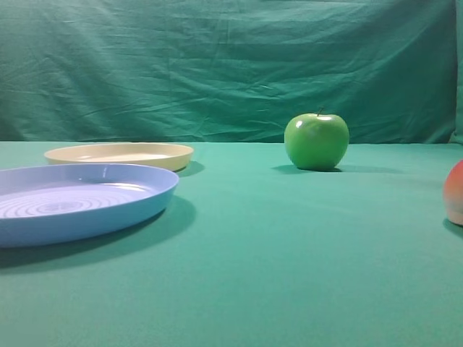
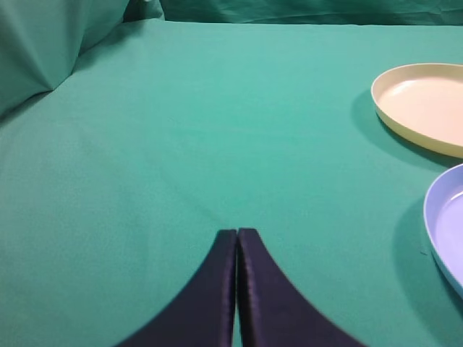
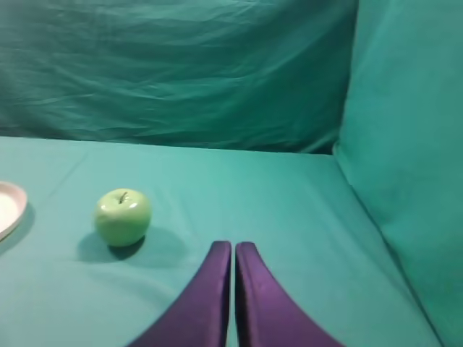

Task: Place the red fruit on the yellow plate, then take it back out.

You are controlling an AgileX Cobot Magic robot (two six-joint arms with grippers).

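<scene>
Both grippers closed and holding nothing; red fruit at the far right edge of the exterior view, off the yellow plate.

In the left wrist view the left gripper (image 2: 237, 233) fills the bottom centre, fingers pressed together over bare green cloth (image 2: 217, 130), with the blue plate (image 2: 443, 224) at the lower right edge and the yellow plate (image 2: 423, 105) above it at the right. In the right wrist view the right gripper (image 3: 233, 246) sits bottom centre, likewise clenched on nothing, the green apple (image 3: 123, 216) to its left. In the exterior view the blue plate lies at the lower left, the red fruit (image 1: 455, 192) is cut off at the right edge, the yellow plate sits behind the blue one, and the apple stands farther back, right of centre.
</scene>
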